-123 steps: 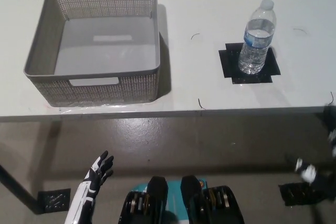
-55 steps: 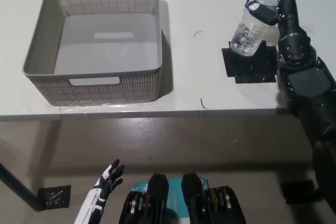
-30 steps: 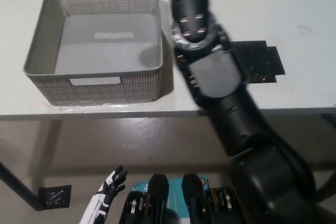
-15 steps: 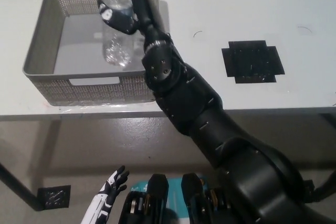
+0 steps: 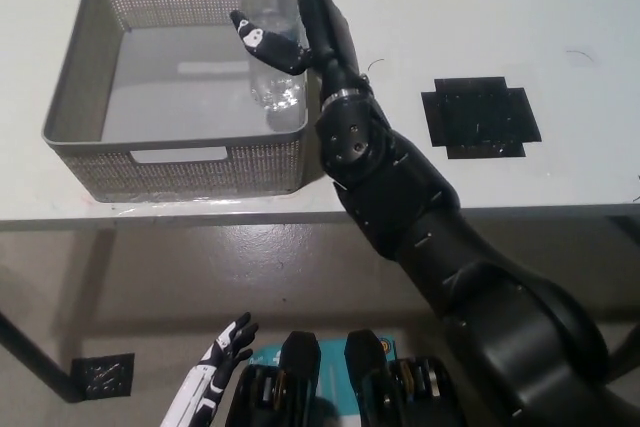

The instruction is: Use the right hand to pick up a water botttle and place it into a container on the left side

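A clear water bottle (image 5: 272,67) is held upright over the grey mesh basket (image 5: 75,97), close to its right wall. My black right hand (image 5: 295,22) is at the bottle's right side, fingers stretched out straight along it and the thumb lying across its front. The hand looks open, but still holds the bottle. The right arm reaches in over the table's front edge and the basket's right corner. My white left hand (image 5: 222,355) rests low at the bottom left, below the table, fingers apart.
A black tape square (image 5: 480,119) marks the white table (image 5: 560,7) to the right of the arm, with nothing on it. The table's front edge runs across the middle of the picture, with brown floor below it.
The bottle has moved right with my hand, toward the basket's right wall. My right hand's fingers have straightened out from their curled grip.
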